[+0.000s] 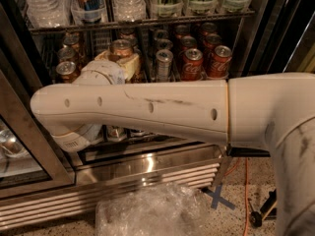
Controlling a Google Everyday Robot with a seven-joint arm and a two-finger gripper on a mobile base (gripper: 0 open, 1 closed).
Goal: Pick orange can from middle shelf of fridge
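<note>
Item 1, orange can point(120, 49): brownish-orange body, silver lid, upright, held in the gripper, lifted above the middle shelf point(173, 77). Gripper point(129, 64) sits right at it, low on its front; I have hold of it. Item 2, shelf: wire rack, front mostly hidden. Item 3, fridge point(147, 173): steel frame, louvred base grille, door open.

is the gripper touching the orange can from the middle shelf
Yes. In the camera view the gripper overlaps the orange can low down, and holds it lifted above the shelf.
</note>
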